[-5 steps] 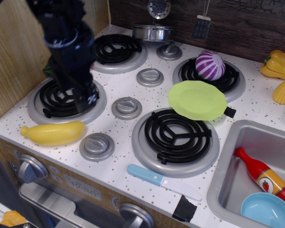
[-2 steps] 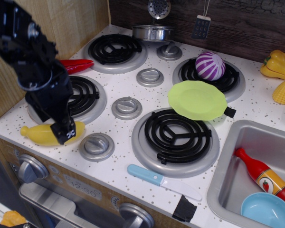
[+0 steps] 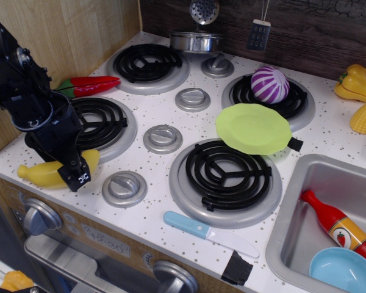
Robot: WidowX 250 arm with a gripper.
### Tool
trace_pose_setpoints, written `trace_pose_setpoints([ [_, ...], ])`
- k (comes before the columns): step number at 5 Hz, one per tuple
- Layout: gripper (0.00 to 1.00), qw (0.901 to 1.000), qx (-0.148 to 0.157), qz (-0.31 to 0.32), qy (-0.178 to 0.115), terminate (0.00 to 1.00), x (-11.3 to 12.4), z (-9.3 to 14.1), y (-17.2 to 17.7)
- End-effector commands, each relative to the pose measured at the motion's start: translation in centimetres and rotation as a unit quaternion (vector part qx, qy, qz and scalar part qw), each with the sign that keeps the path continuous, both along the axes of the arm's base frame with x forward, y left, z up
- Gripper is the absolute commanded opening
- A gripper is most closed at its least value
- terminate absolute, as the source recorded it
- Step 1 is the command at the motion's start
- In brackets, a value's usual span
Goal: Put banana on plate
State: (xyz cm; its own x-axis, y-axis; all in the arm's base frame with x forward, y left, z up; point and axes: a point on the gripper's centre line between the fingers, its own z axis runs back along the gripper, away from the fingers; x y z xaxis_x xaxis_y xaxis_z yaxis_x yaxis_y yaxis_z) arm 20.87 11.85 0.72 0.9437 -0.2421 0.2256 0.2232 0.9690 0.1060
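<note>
The yellow banana [image 3: 41,174] lies on the white stovetop at the front left, in front of the front-left burner [image 3: 107,125]. My black gripper [image 3: 74,174] is down on the banana's right half. One finger [image 3: 80,179] stands at the banana's near side, and the other is hidden behind it. The jaws look open astride the banana, which rests on the counter. The lime-green plate [image 3: 254,128] lies right of centre, between the back-right and front-right burners, far from the gripper.
A red chili pepper [image 3: 88,85] lies behind the arm at the left. A purple-striped ball [image 3: 269,84] sits on the back-right burner. A blue-handled knife [image 3: 207,232] lies near the front edge. The sink [image 3: 293,238] holds a red bottle [image 3: 341,229] and a light-blue bowl [image 3: 343,271]. A yellow pepper [image 3: 357,82] and a corn cob [image 3: 365,119] lie far right.
The arm swung from over the front-left burner forward and down onto the banana. The banana slid a little to the left. The red chili pepper came into sight.
</note>
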Motion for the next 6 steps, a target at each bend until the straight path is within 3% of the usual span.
trace_pose_setpoints([
  [1, 0.0, 0.9997, 0.005, 0.021, -0.015, 0.0, 0.2, 0.1, 0.1],
  [2, 0.0, 0.9986, 0.015, 0.049, -0.011, 0.0, 0.8, 2.4, -1.4],
  [3, 0.0, 0.9963, 0.039, 0.076, -0.009, 0.0, 3.6, 7.0, -3.5],
  [4, 0.0, 0.9951, 0.037, 0.087, -0.03, 0.0, 7.8, 9.2, -4.6],
  [5, 0.0, 0.9933, 0.019, 0.106, -0.04, 0.0, 12.5, 9.6, -6.6],
  [6, 0.0, 0.99, 0.008, 0.133, -0.046, 0.0, 15.6, 9.3, -10.0],
])
